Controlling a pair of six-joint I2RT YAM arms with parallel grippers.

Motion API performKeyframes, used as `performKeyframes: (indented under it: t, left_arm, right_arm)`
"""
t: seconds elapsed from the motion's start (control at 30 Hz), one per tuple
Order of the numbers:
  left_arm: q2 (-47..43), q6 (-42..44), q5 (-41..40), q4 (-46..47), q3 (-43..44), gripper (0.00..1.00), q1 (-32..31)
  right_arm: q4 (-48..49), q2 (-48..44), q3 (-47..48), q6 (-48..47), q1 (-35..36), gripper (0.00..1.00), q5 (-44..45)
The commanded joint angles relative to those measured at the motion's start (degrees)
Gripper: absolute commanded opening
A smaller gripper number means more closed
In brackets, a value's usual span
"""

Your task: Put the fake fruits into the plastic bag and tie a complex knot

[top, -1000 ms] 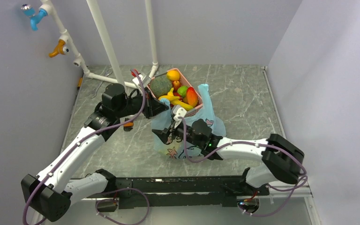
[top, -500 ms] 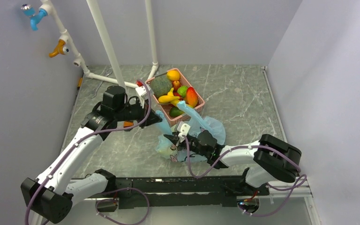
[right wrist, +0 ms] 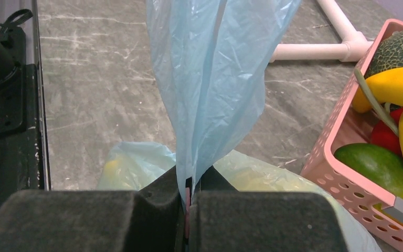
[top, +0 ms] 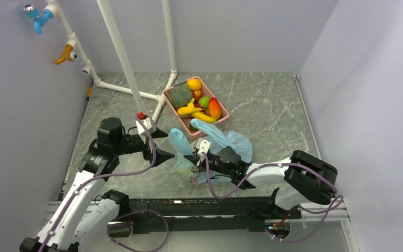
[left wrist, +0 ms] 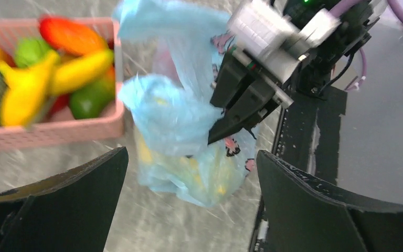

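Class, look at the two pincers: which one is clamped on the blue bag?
The right pincer: its jaws pinch the plastic bag, whereas the left pincer stands wide open, holding nothing.

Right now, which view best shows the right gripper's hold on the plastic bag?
Right wrist: the right gripper clamps the plastic bag up close. Left wrist shows it side-on and blurred; top external, small.

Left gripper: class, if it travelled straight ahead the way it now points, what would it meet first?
The left gripper, open, would probably meet the plastic bag first, near where the right gripper pinches it; depth is unclear.
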Motion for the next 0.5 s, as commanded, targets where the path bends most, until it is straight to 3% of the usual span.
performKeyframes:
  t: [0.0,0.1,0.23,0.37,0.47]
  left_arm:
    - [1.30,-11.56,1.05,12.75,-6.56,0.98,0.37]
    - [4.43,-21.99,4.67,26.34,-9.63,0.93,-0.20]
    - [9.93,-23.43,8.32,37.98,-10.60,0.70,-1.87]
    - [15.71,-22.01,13.04,42.77,-10.36,0.48,-3.19]
    - [17.48,-23.23,14.25,45.13,-10.51,0.39,-4.86]
  right_arm:
    - [1.02,-0.64,2.26,2.09,-0.03,0.00,-0.52]
    - [1.39,-0.61,2.65,2.99,-0.26,0.00,-1.02]
    - [1.74,-0.57,3.08,4.19,-0.86,0.00,-2.16]
    - [2.56,-0.35,2.86,5.16,-1.47,0.00,-2.95]
    - [2.21,-0.58,3.02,5.84,-1.90,0.00,-3.37]
